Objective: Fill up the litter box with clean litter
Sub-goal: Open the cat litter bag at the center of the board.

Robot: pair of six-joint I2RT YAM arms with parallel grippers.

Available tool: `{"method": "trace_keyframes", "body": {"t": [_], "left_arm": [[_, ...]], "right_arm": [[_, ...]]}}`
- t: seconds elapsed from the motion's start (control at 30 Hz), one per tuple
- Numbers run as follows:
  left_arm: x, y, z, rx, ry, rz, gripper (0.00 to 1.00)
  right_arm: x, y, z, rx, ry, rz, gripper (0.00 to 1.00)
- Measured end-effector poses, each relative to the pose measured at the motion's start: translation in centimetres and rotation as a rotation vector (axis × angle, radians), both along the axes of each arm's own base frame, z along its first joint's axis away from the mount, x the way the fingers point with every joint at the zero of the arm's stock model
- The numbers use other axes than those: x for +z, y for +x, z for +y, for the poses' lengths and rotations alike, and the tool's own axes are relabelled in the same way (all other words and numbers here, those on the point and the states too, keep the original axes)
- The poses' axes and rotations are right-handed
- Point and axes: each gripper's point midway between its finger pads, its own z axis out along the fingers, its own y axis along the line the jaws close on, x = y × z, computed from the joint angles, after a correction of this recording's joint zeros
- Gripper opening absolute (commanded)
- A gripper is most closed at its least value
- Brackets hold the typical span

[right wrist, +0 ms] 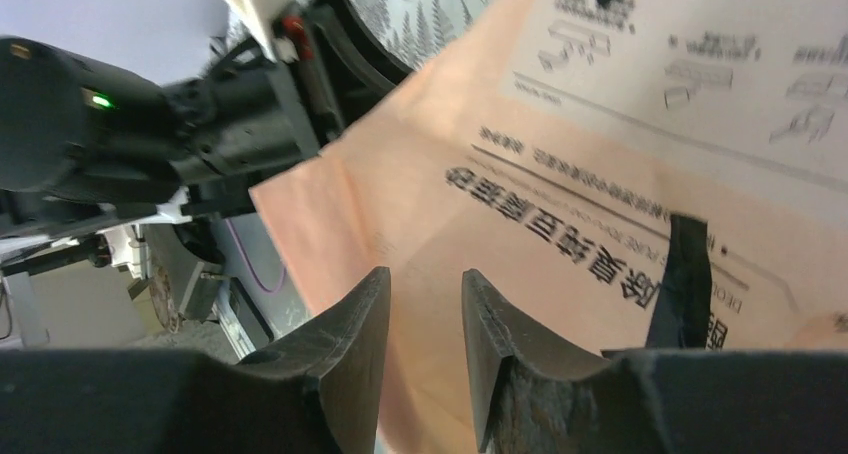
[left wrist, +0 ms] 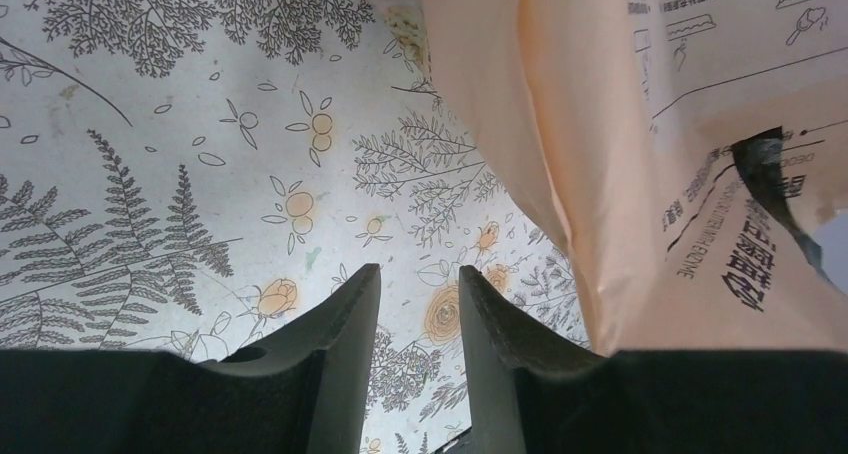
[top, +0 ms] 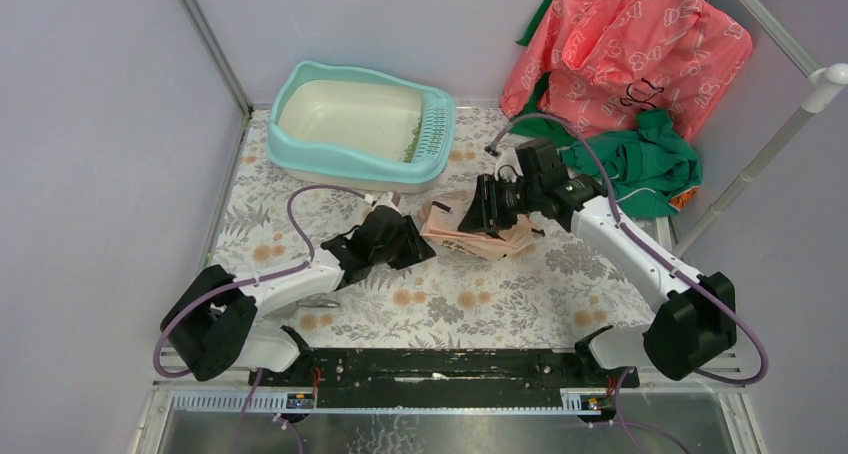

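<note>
The light-teal litter box stands at the back left of the table, its cream basin holding a thin strip of green clean litter beside the grille. A peach printed paper bag stands creased between the two arms. My left gripper is just left of the bag, open, with only flowered tablecloth showing in its gap. My right gripper hangs over the bag, jaws apart. Bag paper fills the gap behind them; whether the fingers touch it I cannot tell.
A pink printed cloth and a green cloth are heaped at the back right by a white pole. A small grey object lies under the left arm. Grey walls close in the left and back sides.
</note>
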Motion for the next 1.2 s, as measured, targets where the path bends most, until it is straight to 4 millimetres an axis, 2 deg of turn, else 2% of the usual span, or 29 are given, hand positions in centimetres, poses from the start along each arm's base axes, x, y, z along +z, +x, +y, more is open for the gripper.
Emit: {"method": "trace_keyframes", "body": {"t": [0.13,0.37,0.5,0.6,0.83,0.9,1.0,1.1,1.2], "left_arm": [[0.4,-0.2,0.3,0.005,-0.010,-0.008,0.42],[1.4,-0.2,0.2,0.006,-0.031,-0.029,0.42],[1.8,-0.3,0.3,0.006,-0.037,-0.035,0.42],[2.4,-0.3,0.5,0.008,-0.045,-0.047,0.42],[4.9,-0.5,1.3,0.025,-0.057,-0.086,0.43],[6.2,-0.5,1.6,0.034,-0.060,-0.106,0.50],[8.6,-0.2,2.0,0.044,-0.065,-0.148,0.71],[10.9,0.6,2.2,0.054,-0.065,-0.190,0.80],[12.1,1.6,2.1,0.056,-0.055,-0.213,0.88]], "right_arm": [[-1.8,-2.0,-0.7,-0.004,-0.047,0.019,0.38],[-1.5,-4.9,-1.0,0.015,-0.085,-0.037,0.36],[-2.3,-6.6,-0.8,0.039,-0.120,-0.052,0.36],[-3.4,-6.9,-1.1,0.029,-0.161,-0.050,0.35],[-4.7,-5.6,-2.6,-0.055,-0.256,-0.079,0.34],[-4.9,-5.3,-2.8,-0.071,-0.273,-0.087,0.34],[-5.0,-4.9,-3.1,-0.093,-0.290,-0.098,0.35],[-5.0,-4.7,-3.3,-0.105,-0.296,-0.107,0.35],[-4.9,-4.7,-3.3,-0.106,-0.293,-0.110,0.35]]}}
